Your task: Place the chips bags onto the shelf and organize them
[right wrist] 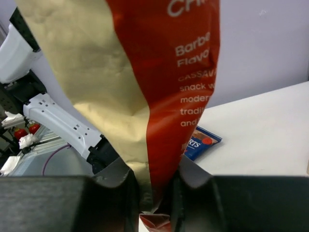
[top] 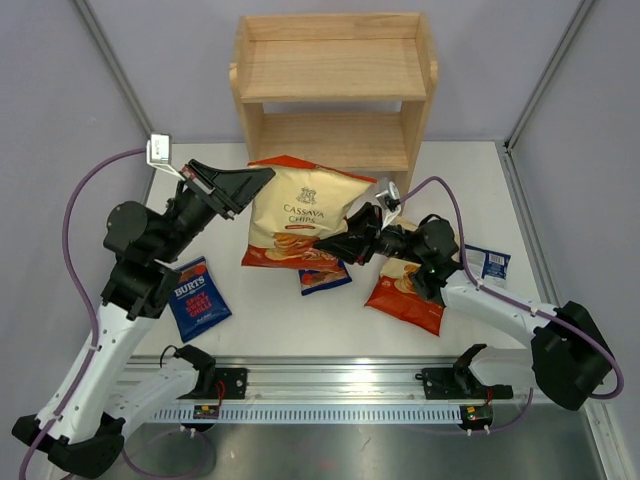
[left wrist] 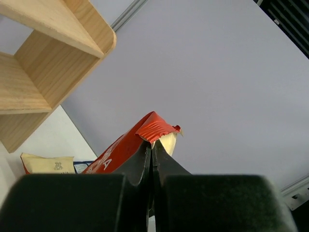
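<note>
Cassava Chips bag being held before shelf
Left gripper is pinching its top corner, right gripper its bottom edge

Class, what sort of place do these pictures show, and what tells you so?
Probably a robot lab workcell, not a shop: plain grey walls box in a white table, with two black-and-white robot arms mounted at its edge and one light-wood two-tier shelf.

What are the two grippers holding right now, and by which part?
Both hold one Cassava Chips bag: left gripper pinches its red top-corner seal, right gripper its bottom edge.
</note>
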